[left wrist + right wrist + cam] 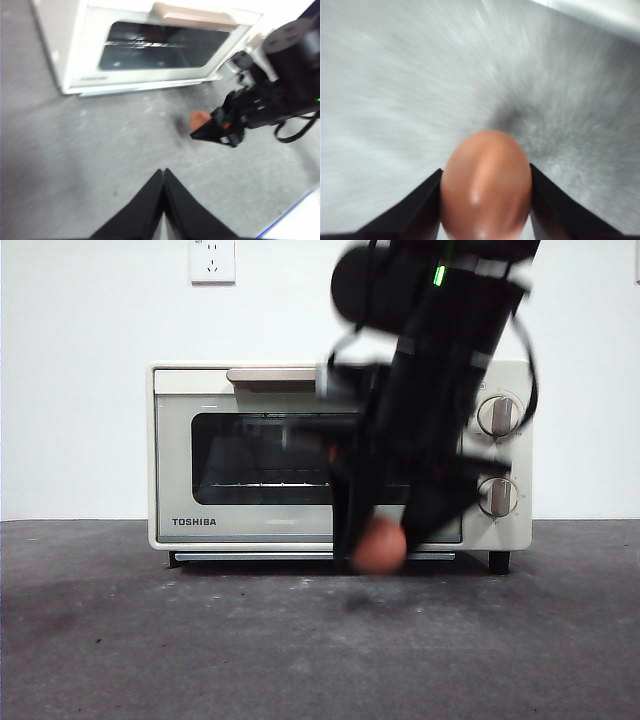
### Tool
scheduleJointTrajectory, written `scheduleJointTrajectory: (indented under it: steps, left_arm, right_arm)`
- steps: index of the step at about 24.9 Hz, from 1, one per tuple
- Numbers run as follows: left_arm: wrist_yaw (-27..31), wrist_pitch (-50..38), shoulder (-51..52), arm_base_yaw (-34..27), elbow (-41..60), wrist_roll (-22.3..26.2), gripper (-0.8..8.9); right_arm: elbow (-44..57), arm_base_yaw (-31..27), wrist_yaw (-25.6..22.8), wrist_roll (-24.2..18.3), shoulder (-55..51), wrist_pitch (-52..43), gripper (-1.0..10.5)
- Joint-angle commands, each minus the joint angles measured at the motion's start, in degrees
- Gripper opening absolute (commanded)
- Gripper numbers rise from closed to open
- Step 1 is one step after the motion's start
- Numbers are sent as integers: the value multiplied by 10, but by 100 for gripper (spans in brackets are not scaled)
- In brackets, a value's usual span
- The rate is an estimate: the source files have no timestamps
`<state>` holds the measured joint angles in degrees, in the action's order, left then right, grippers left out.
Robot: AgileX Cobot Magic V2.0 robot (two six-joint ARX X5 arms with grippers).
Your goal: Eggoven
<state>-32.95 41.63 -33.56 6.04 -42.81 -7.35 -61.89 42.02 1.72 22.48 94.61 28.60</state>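
Note:
The reddish-brown egg point(485, 185) sits between my right gripper's two black jaws, which are shut on its sides. In the front view the right gripper point(378, 540) comes down from above and holds the egg point(378, 546) a little above the grey table, in front of the cream TOSHIBA toaster oven point(250, 530). The oven door is closed; its beige bar handle point(270, 376) and two grey knobs point(498, 416) show. The left wrist view shows the egg point(200, 119), the right gripper point(220, 131) and the oven point(150, 45). My left gripper point(163, 175) is shut and empty, well back from the oven.
The grey table point(150, 640) stretches in front of the oven. A white wall with a socket point(212, 260) stands behind. A white surface with a blue edge point(300, 220) lies near the left gripper.

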Motion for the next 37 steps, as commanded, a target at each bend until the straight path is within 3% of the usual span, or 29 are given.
scheduleJointTrajectory:
  steps: [1,5,9,14,25,37]
  left_arm:
    - [3,-45,-37,27,-27,-18,7]
    - [57,-141,-131,91,-71,-35,7]
    - [101,-221,-249,145,-131,-34,7]
    - [127,-247,-360,179,-198,-20,7]
    - [182,-262,-509,225,-287,14,7]
    - [214,-306,-561,240,-288,24,7]
  right_arm:
    - [-9,11,-4,-27,-61,17,3]
    - [-9,18,-13,-56,-198,76,3]
    - [-9,17,-54,-71,-317,132,3]
    - [-9,17,-89,-71,-399,169,3]
    - [-9,17,-123,-71,-477,216,3]
    - [-9,17,-123,-71,-495,229,3]
